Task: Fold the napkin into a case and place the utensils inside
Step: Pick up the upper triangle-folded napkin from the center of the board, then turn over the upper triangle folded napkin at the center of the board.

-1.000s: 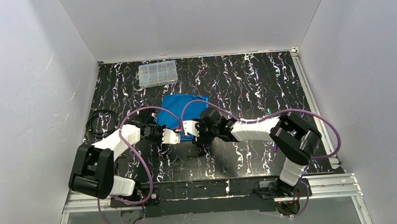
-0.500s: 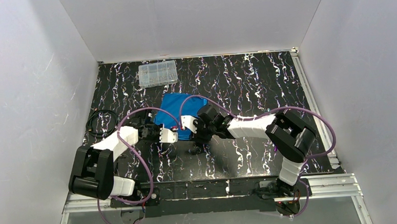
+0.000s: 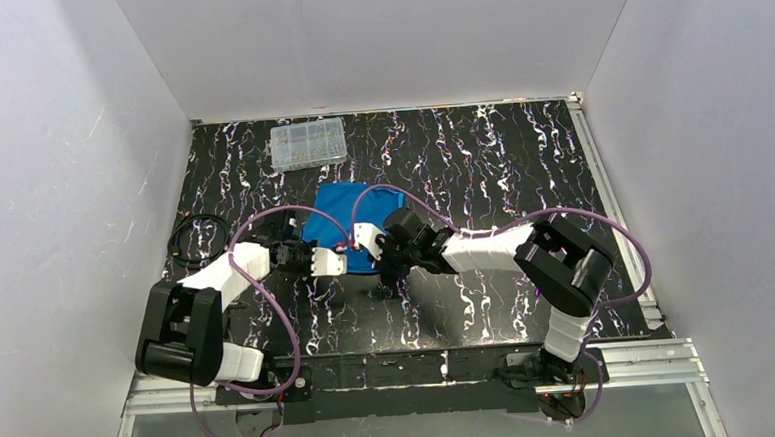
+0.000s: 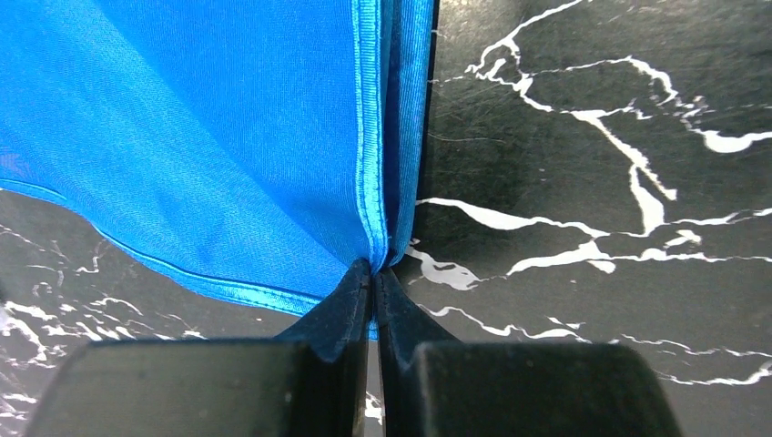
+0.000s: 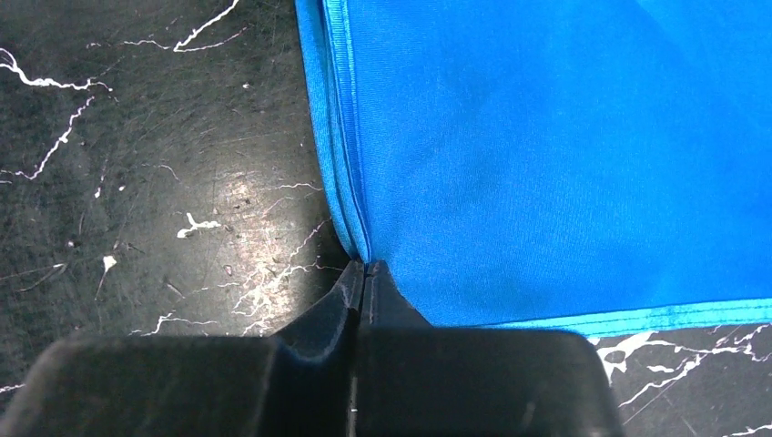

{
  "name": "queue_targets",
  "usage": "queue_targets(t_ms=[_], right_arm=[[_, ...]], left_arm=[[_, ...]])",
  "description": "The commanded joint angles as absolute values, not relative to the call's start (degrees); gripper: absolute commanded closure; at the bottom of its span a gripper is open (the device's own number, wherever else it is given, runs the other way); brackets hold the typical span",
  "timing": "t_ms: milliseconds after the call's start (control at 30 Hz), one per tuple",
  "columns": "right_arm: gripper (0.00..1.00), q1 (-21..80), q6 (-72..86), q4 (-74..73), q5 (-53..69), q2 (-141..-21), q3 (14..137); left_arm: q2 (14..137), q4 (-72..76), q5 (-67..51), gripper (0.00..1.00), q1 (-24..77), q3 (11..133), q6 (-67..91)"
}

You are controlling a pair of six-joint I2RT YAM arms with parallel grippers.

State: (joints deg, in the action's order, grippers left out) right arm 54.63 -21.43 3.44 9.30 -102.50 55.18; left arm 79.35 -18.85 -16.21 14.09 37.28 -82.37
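Our left gripper (image 4: 373,278) and right gripper (image 5: 364,273) each pinch shut on a near corner of the blue napkin (image 3: 341,209), which lies doubled mid-table, nearer us than the clear compartment box (image 3: 307,144). We judge the folding early: no case yet, and no utensils in sight.

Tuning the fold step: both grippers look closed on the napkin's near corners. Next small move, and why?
Probably lift both corners slightly, together. The left gripper and right gripper each pinch the napkin at a near corner, and the cloth lies flat on the table; raising it first should avoid dragging it.
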Motion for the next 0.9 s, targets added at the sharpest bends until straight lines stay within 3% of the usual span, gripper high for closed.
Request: queue_targets(t_ms=[0,200,333,600,733,867], right_arm=[[0.99,55.7,-14.9,-2.9,8.3,-102.8,50.8],[0.99,57.4,-7.7,-7.5,9.3,-96.4,54.3],[0.99,63.9,-2.8,-13.5,8.6,-91.3,55.6],[0.99,74.2,16.2,-24.6,7.4,-73.7,62.1],[0.99,74.3,22.1,-23.6,7.5,-66.9,61.4],[0.99,70.3,22.9,-23.3,10.4,-68.0,59.2]], left_arm=[[79.6,-26.9,-20.5,1.0,13.8,40.8,-78.8],[71.5,-39.8,-23.4,1.0,13.8,45.5,-78.2],[62.6,-54.5,-27.7,1.0,13.9,50.1,-77.6],[48.1,-86.2,-36.2,1.0,14.4,68.7,-75.1],[48.1,-93.1,-38.9,1.0,14.4,75.7,-70.0],[49.4,-91.8,-39.6,1.0,14.4,73.4,-66.0]])
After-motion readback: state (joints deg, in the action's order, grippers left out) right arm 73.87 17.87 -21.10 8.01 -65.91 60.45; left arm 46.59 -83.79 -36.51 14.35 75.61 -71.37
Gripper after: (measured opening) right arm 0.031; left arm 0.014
